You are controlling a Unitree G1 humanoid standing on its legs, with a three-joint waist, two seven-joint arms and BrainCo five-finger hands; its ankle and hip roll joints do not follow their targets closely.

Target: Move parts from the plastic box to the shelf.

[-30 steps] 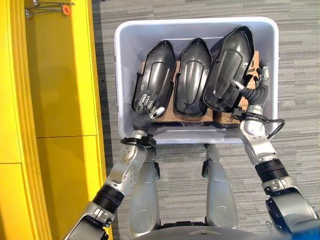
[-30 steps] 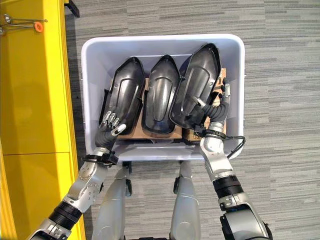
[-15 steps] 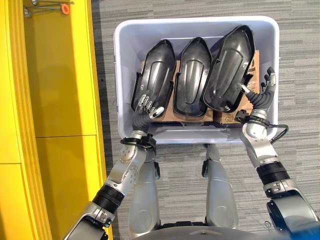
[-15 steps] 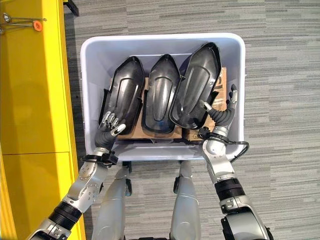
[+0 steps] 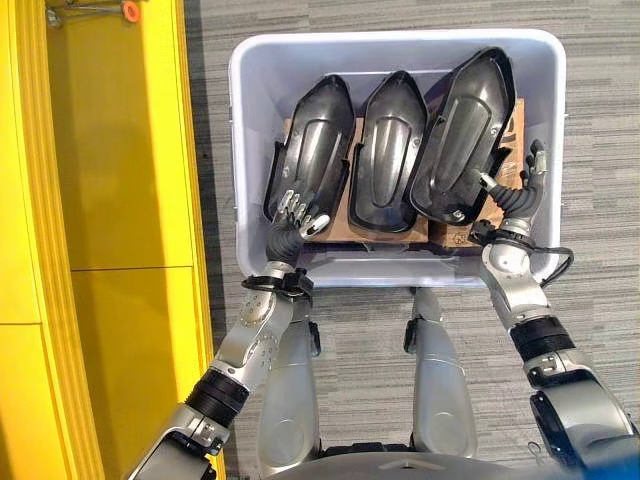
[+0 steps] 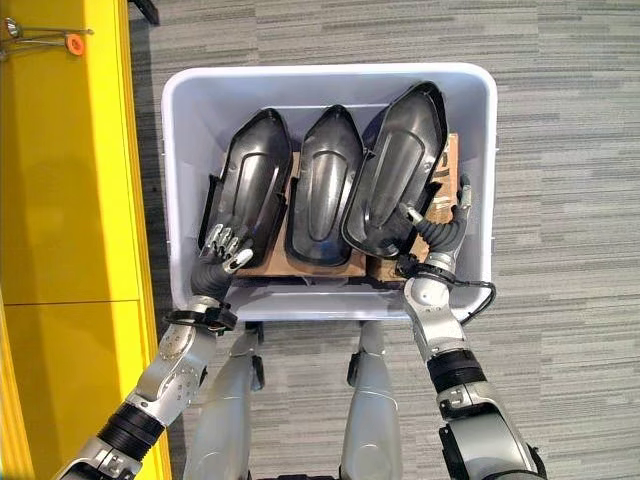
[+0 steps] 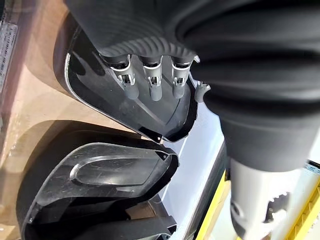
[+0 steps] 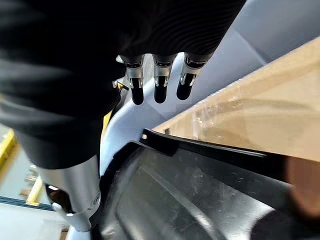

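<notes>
Left robot hand [image 5: 292,207] raised on a bent arm, fingers straight and together, thumb out sideways, right robot hand [image 5: 517,190] raised level with it, fingers straight, thumb spread wide

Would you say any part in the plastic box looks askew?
Yes: the rightmost black part leans tilted across the middle part, unlike the left part on the cardboard.

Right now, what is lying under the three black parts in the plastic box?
Brown cardboard shows beneath the three black moulded parts in the white plastic box, at their near ends and beside the rightmost one. Whatever lies below the cardboard is covered.
</notes>
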